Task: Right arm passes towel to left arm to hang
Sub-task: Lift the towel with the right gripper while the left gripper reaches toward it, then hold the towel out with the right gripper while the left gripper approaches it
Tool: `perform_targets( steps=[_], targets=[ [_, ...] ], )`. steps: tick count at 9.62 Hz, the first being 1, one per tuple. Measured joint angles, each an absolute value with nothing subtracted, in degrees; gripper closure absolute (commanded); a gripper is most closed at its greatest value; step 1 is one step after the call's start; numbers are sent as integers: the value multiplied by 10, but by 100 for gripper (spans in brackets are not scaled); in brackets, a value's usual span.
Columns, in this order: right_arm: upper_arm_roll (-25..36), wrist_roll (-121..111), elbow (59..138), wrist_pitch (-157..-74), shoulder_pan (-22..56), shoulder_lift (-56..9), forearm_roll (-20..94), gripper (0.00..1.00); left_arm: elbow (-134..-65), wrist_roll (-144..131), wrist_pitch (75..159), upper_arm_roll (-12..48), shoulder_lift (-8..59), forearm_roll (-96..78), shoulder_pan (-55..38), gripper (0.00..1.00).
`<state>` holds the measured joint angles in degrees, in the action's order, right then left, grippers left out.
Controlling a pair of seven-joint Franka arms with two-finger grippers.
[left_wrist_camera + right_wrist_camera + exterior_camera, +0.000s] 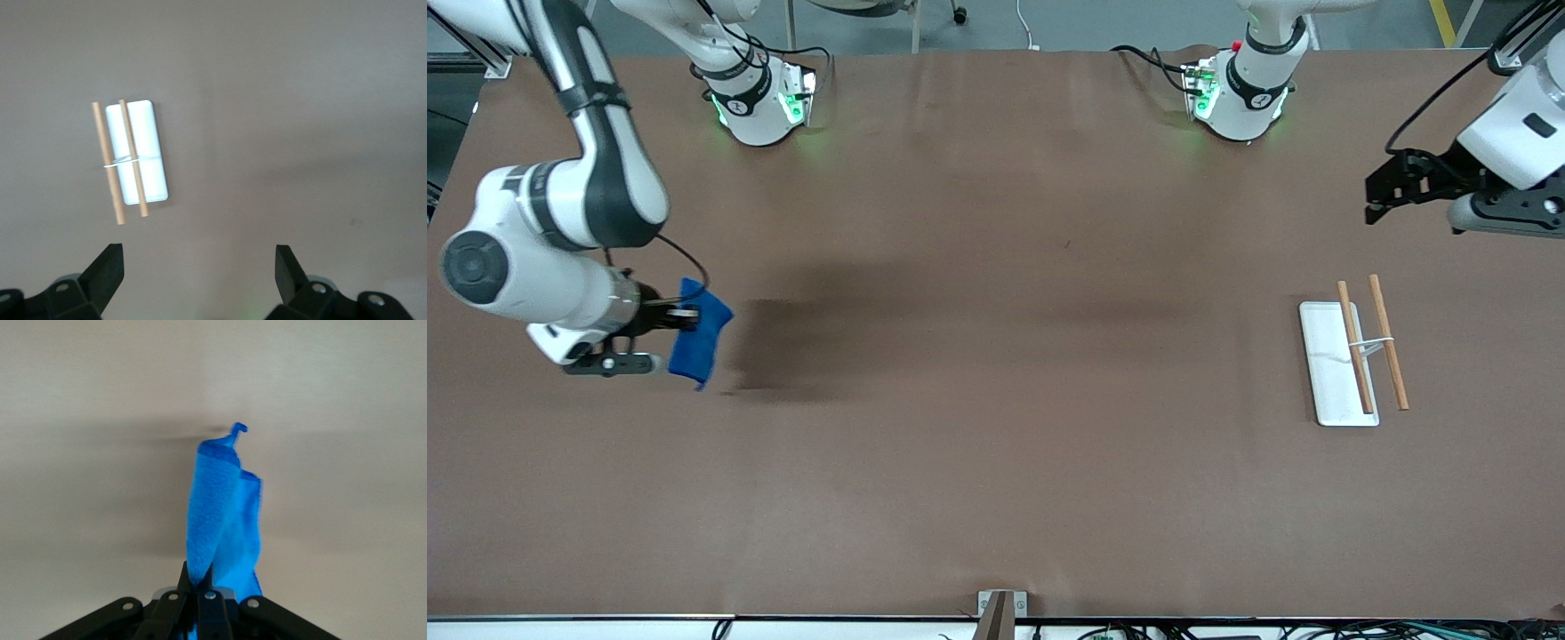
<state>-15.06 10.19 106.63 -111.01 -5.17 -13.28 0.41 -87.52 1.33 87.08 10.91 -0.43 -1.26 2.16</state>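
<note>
My right gripper [685, 313] is shut on the bright-blue towel [698, 342] and holds it up over the table toward the right arm's end. The towel hangs bunched and folded from the jaws. In the right wrist view the towel [220, 513] runs out from the shut gripper [200, 587], with its short corner loop [237, 429] at the free end. My left gripper [1376, 200] is open and empty, up over the left arm's end of the table. In the left wrist view the open gripper [199, 257] looks down on the table and the white rack tray.
A white rack tray [1325, 373] with two wooden rods [1388, 342] stands toward the left arm's end, nearer the front camera than the left gripper. It also shows in the left wrist view [150, 133]. The brown table [996, 400] lies between the two grippers.
</note>
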Motion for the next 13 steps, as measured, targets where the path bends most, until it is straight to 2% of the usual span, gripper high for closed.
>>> perform_targets(
  steps=[2, 5, 8, 11, 12, 13],
  targets=[
    [-230, 152, 1047, -1114, -45, -136, 35, 100, -875, 13, 871, 127, -1, -37, 20, 0],
    [-290, 154, 1032, -1157, -44, -139, 212, 100, -876, 13, 875, 166, 24, -115, 19, 0],
    [-348, 113, 1031, -1206, -43, -141, 410, 100, -877, 14, 898, 168, 94, -299, 20, 0],
    [-365, -13, 1032, -1210, -38, -150, 646, 100, -883, 14, 905, 168, 177, -440, 22, 0],
    [-373, -42, 1031, -1222, -35, -152, 717, 100, -889, 18, 905, 168, 198, -482, 23, 3],
    [-384, -64, 1031, -1237, -30, -152, 776, 100, -902, 34, 905, 168, 215, -523, 23, 13]
  ],
)
